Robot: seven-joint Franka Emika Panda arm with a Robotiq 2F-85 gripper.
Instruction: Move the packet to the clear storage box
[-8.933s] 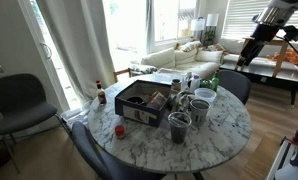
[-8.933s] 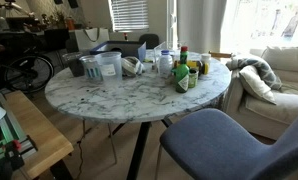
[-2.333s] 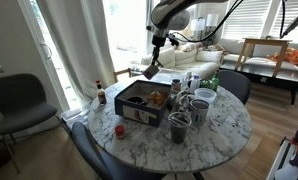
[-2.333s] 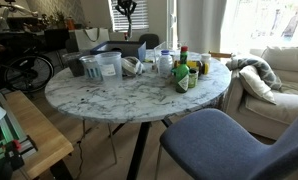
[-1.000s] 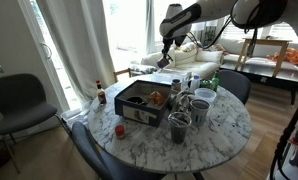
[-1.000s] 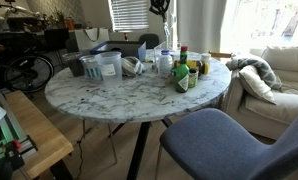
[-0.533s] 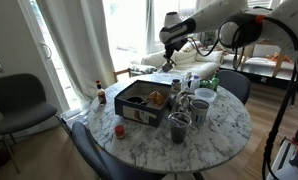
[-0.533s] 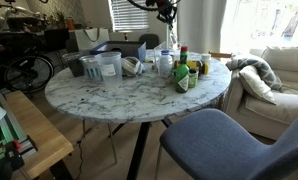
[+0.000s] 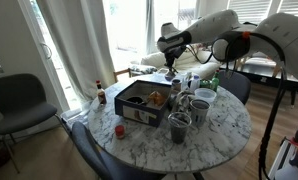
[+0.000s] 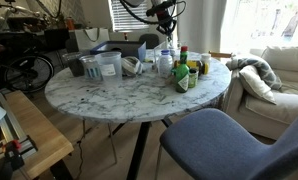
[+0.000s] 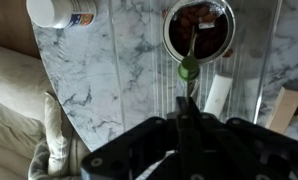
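Observation:
My gripper [image 9: 170, 66] hangs over the far side of the marble table [image 9: 224, 130], to the right of the dark storage box [image 9: 139, 104]. That box is low and dark-sided and has things inside. The gripper also shows high in an exterior view [image 10: 168, 25]. In the wrist view its fingers [image 11: 185, 102] are shut on a thin item that hangs from the tips. A narrow white item [image 11: 217, 95] lies in the clear plastic tray just right of the fingertips, apart from them. A small green thing [image 11: 189, 68] sits just beyond the tips.
A round jar with dark red contents [image 11: 197, 28] and a white capped bottle [image 11: 59, 12] stand beyond the fingertips. Grey cups [image 9: 179, 125] and green bottles [image 10: 183, 76] crowd the table. A sauce bottle [image 9: 100, 92] stands near the edge. Chairs [image 9: 19, 100] ring the table.
The gripper has come down toward the far side of the table over the last several seconds and moved far sideways. Its jaws closed. A thin item was taken out of the dark box.

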